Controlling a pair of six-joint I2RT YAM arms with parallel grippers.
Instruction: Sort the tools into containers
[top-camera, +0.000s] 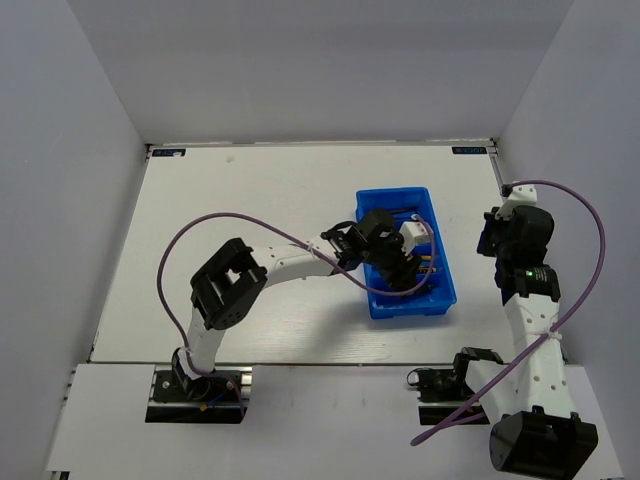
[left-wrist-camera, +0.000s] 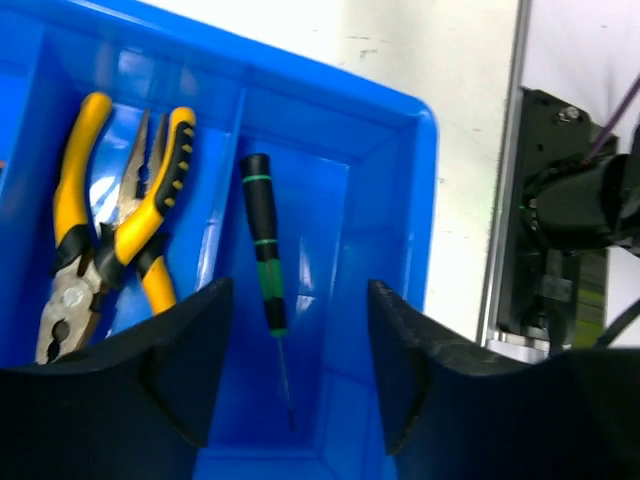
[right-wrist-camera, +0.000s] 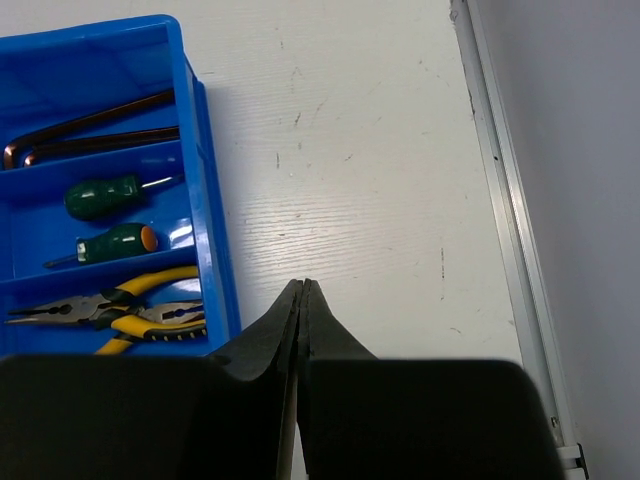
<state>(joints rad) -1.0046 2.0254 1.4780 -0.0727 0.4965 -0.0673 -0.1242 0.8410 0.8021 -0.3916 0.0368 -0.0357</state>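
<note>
Blue tray (top-camera: 410, 308) right of centre, four compartments, every tool in sight inside. Over its end compartment, left gripper (left-wrist-camera: 298, 350), jaws well apart, gripping nothing. Near the tray's right side, right gripper (right-wrist-camera: 302, 300), pinched shut, empty. Pliers (left-wrist-camera: 105, 250) in the second compartment, hex keys (right-wrist-camera: 95, 125) and stubby screwdrivers (right-wrist-camera: 105, 195) beyond, thin screwdriver (left-wrist-camera: 265, 250) lying loose below the open jaws. Probably the drop-off step, near the finish. Next: lift straight up, clear of the walls.

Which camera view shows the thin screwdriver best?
The left wrist view: the thin screwdriver lies whole in the end compartment of the tray, seen through the open left claw. In the top view it is too small to tell. In the right wrist view the right claw hides that compartment.
</note>
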